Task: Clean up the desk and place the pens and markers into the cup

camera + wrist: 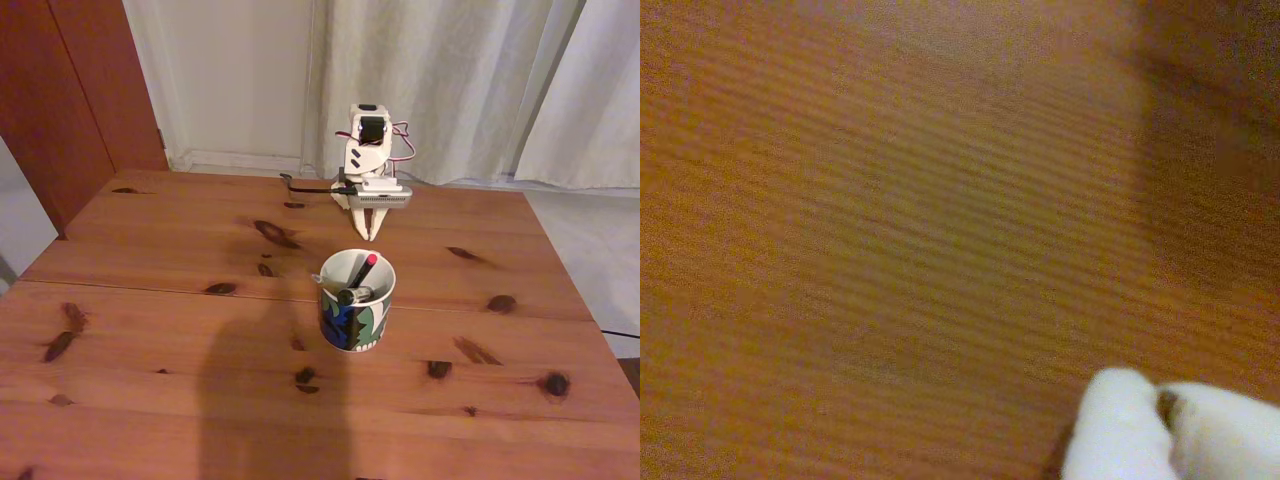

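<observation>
Pointing down at a tilt at the far middle of the desk [150,330], with the gripper [372,236] drawn to a narrow point: white fingers [368,222] pressed together at the tips, nothing between them, tips close above or just at the wood, hard to tell which. Seen again in the wrist view as two blurred white fingertips [1120,425] meeting at the lower right corner, with a small dark spot where they join and bare orange-brown plank grain behind them [890,230].

Standing upright just in front of those fingers in the fixed view, nearer the camera and clear of them: the cup [355,325], white inside, patterned blue, green and black outside. Leaning inside it, a black pen [362,272] with its red end up against the far rim, and beside it a thicker marker [353,295] with a dark cap lying low across the mouth. Possibly a pale sliver at the left inner rim, too small to identify.

No readable brand, label or writing anywhere; pattern on the cup abstract, lettering not made out.

Behind the arm, pale curtains [450,80] and a reddish wooden door [70,90] at the left; across the near planks, a broad dark shadow [270,400].
</observation>
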